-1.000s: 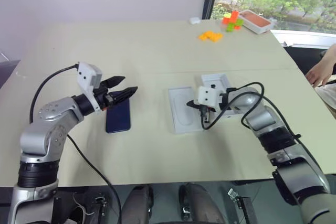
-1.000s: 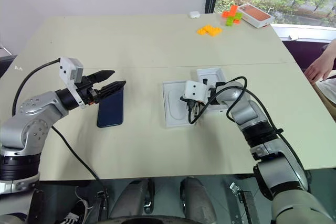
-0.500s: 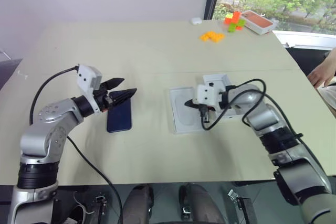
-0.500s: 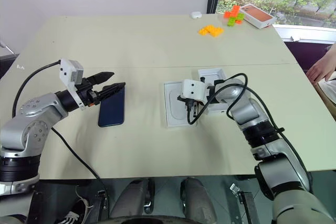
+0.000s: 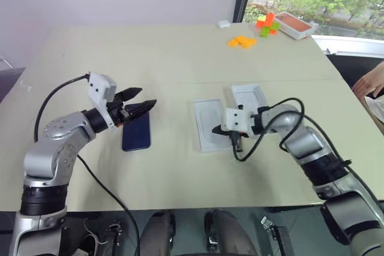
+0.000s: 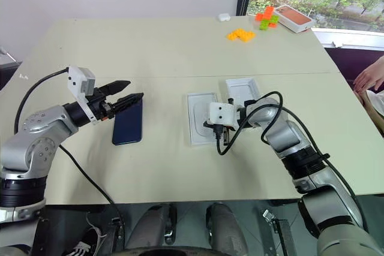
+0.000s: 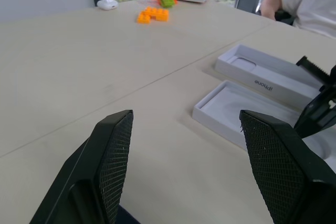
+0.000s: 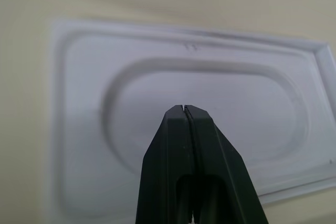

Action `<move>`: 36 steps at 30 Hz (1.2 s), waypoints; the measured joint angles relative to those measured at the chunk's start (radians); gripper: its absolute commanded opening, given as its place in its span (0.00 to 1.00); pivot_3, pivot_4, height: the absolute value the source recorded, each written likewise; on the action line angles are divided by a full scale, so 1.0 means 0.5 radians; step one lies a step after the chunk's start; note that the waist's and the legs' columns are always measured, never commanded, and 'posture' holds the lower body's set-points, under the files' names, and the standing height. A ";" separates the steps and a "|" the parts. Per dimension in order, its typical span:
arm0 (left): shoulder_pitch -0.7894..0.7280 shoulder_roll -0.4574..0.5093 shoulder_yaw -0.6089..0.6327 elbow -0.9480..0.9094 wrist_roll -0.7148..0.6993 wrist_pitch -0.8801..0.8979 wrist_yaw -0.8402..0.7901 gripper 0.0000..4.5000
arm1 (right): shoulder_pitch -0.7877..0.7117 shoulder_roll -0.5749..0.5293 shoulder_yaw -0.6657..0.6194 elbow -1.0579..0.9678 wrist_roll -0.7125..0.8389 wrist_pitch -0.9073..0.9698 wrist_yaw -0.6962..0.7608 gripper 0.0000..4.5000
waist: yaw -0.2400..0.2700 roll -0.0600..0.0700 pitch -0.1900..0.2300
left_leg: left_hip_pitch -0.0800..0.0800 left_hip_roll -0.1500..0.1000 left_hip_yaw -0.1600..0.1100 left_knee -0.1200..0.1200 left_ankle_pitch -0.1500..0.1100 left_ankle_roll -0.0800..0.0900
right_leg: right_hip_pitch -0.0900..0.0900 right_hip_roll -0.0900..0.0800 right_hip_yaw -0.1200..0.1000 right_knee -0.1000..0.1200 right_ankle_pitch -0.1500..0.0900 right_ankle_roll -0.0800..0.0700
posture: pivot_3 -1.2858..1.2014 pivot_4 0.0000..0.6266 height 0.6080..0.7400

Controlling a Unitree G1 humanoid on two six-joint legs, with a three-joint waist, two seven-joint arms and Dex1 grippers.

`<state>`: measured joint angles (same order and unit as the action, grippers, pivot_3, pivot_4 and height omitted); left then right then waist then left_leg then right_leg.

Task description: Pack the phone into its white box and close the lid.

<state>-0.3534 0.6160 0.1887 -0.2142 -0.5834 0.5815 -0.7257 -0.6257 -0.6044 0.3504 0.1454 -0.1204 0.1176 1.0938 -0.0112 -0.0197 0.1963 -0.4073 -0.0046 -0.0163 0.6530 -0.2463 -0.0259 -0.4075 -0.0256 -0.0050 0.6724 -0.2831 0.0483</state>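
The dark blue phone (image 5: 135,132) lies flat on the table at left centre. My left gripper (image 5: 148,98) hovers open well above the phone's far end, with nothing between its fingers. The white box (image 5: 204,115) lies open side up at the table's middle, and its inside shows white with a rounded recess (image 8: 210,103). The lid (image 5: 249,95) lies open side up just beyond the box and to its right, with lettering on its side wall (image 7: 262,83). My right gripper (image 5: 215,130) is shut and empty, low over the near right part of the box.
Orange bricks (image 5: 241,41), red and green bricks (image 5: 267,23), a small white object (image 5: 222,23) and a white box with an orange top (image 5: 294,24) sit at the far right corner. A person's hand (image 5: 372,82) rests at the right edge.
My right gripper, still shut, has drawn back toward the near side of the box, uncovering the lid. The left gripper and the phone have not moved.
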 measured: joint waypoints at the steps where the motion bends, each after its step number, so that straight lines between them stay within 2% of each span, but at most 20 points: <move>1: 0.000 0.000 0.000 0.000 0.002 0.000 0.001 0.76 | -0.003 0.015 0.006 0.006 -0.020 -0.018 -0.022 0.01 | 0.000 0.000 0.000 | 0.000 0.000 0.000 0.000 0.000 0.000 | 0.000 0.000 0.000 0.000 0.000 0.000 | 0.52 0.24 1.00; 11: -0.005 -0.009 -0.002 0.002 0.011 -0.001 0.019 0.76 | -0.103 0.170 0.062 0.149 -0.171 -0.125 -0.250 0.01 | -0.004 0.000 0.000 | 0.000 0.000 0.000 0.000 0.000 0.000 | 0.000 0.001 0.000 0.002 0.000 0.000 | 0.52 0.24 1.00; 18: -0.001 -0.009 0.000 0.002 0.011 -0.002 0.022 0.76 | -0.100 0.050 0.068 0.173 -0.184 -0.229 -0.137 0.01 | -0.001 0.000 0.000 | 0.000 0.000 0.000 0.000 0.000 0.000 | 0.000 0.000 0.000 0.001 0.000 0.000 | 0.52 0.24 1.00; 36: 0.009 0.020 -0.016 0.004 0.053 -0.016 -0.014 0.76 | -0.118 0.112 0.055 0.157 -0.168 -0.154 -0.120 0.01 | -0.008 -0.001 0.000 | 0.002 0.000 0.000 0.002 0.000 0.000 | 0.000 0.001 0.000 0.005 0.000 0.000 | 0.52 0.24 1.00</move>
<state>-0.3490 0.6258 0.1808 -0.2123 -0.5567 0.5736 -0.7329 -0.6845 -0.5483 0.3781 0.2239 -0.2046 0.0406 1.0339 -0.0150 -0.0200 0.1962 -0.4065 -0.0044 -0.0164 0.6541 -0.2462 -0.0259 -0.4074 -0.0252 -0.0050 0.6751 -0.2831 0.0482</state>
